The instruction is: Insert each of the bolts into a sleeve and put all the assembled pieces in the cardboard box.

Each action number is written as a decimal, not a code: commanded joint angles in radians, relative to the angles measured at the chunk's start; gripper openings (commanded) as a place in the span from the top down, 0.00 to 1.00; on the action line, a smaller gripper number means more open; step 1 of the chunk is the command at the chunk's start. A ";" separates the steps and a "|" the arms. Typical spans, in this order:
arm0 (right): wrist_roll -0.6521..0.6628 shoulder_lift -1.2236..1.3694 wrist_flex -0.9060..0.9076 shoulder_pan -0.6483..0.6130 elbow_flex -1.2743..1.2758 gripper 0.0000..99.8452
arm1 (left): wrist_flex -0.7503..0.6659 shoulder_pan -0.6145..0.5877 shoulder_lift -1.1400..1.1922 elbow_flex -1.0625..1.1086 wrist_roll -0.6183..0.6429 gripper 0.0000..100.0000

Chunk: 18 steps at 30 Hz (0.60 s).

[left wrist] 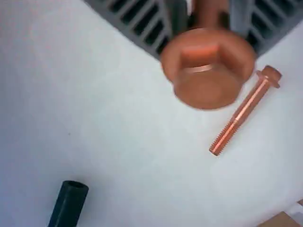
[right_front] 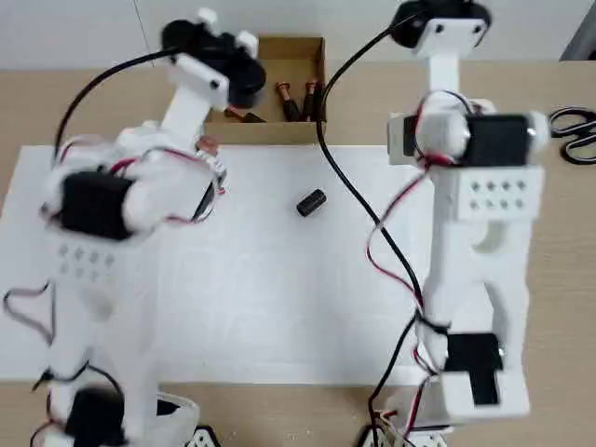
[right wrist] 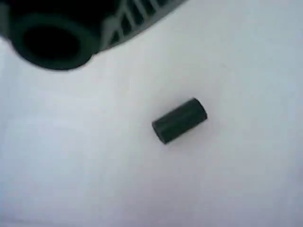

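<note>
Over mat: left gripper clamps bolt, right gripper clamps sleeve.
Bolt likely stiff, light; hold at shank.

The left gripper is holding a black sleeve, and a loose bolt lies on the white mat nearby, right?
No. The left gripper holds a copper bolt, not a sleeve; the left wrist view shows it. A loose bolt does lie on the white mat nearby.

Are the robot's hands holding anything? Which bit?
The left hand grips a copper bolt by its shank, head poking out. The right hand holds a black sleeve by its sides.
</note>
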 commanded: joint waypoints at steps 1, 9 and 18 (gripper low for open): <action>0.011 -0.139 0.019 -0.002 -0.005 1.00 | 0.009 0.005 -0.133 0.051 0.009 0.99; 0.012 -0.407 0.016 -0.030 0.262 1.00 | -0.006 0.005 -0.304 0.107 0.011 0.99; 0.071 -0.598 -0.127 -0.068 0.761 1.00 | -0.009 0.005 -0.325 0.107 0.261 0.99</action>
